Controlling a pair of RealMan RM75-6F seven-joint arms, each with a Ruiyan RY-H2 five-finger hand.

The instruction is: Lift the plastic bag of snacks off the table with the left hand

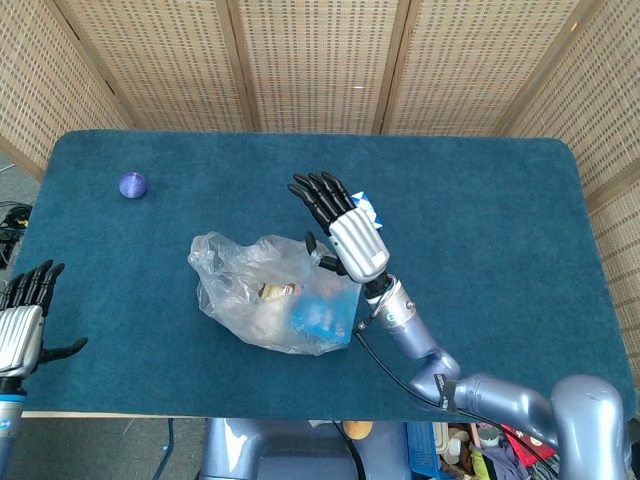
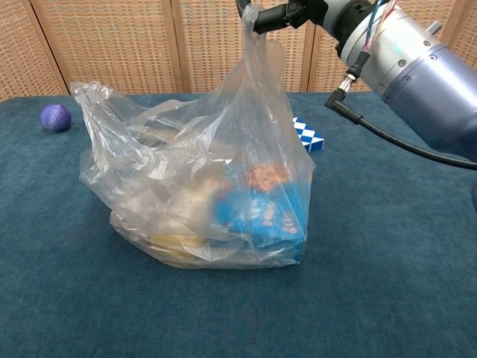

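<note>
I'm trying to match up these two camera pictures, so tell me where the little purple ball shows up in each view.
Head view: the purple ball lies near the table's far left corner, well clear of the plastic bag.
Chest view: the purple ball sits at the left edge, behind and left of the plastic bag.
Shared landmark: the blue and white checkered block just beyond the bag.

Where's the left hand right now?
Head view, bottom-left corner: the left hand sits open over the table's near-left corner, far from the bag.
</note>
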